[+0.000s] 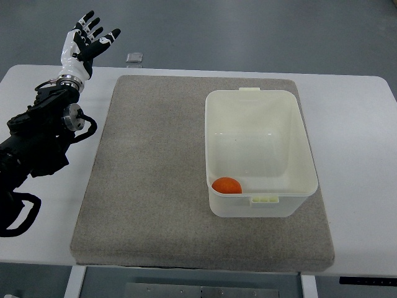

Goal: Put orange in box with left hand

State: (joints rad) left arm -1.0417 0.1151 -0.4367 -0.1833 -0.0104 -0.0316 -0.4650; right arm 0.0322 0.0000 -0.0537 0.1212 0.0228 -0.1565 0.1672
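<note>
Top view of the workspace. The round orange fruit (227, 185) lay inside the cream-coloured rectangular plastic box (304, 149), on its floor in the corner nearest the robot on the left side, touching or almost touching the walls there. The box stood on the right half of a grey felt-like mat (149, 174), which covered most of the white table (366, 112). The left hand (87, 38), black and white with jointed fingers, was raised over the table's far left corner, well apart from the box, its fingers spread wide and holding nothing. The right arm did not appear. A small grey square object (134, 58) sat beyond the table's far edge. Judged from this arrangement, the placement was complete; at most the arm's return to rest remained.
</note>
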